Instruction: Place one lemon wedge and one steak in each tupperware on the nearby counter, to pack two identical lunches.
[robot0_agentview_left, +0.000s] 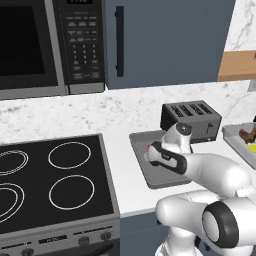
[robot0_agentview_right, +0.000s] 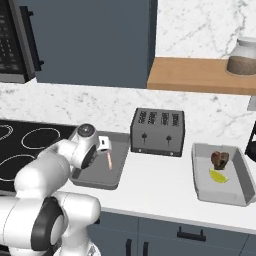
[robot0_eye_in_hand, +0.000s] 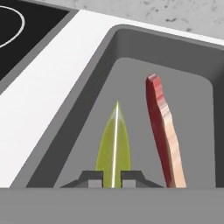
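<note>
Your gripper (robot0_eye_in_hand: 112, 178) is clenched on the lemon wedge (robot0_eye_in_hand: 113, 144), low inside the tupperware (robot0_eye_in_hand: 87, 94); the steak (robot0_eye_in_hand: 164, 131) stands on edge just beside it.

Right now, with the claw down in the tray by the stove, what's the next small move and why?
Probably open the claw and let go of the lemon wedge. It is shut on the wedge, low inside the left tupperware, with a steak already beside it. The right tupperware already holds its steak and wedge, so releasing would likely finish the second lunch.
</note>
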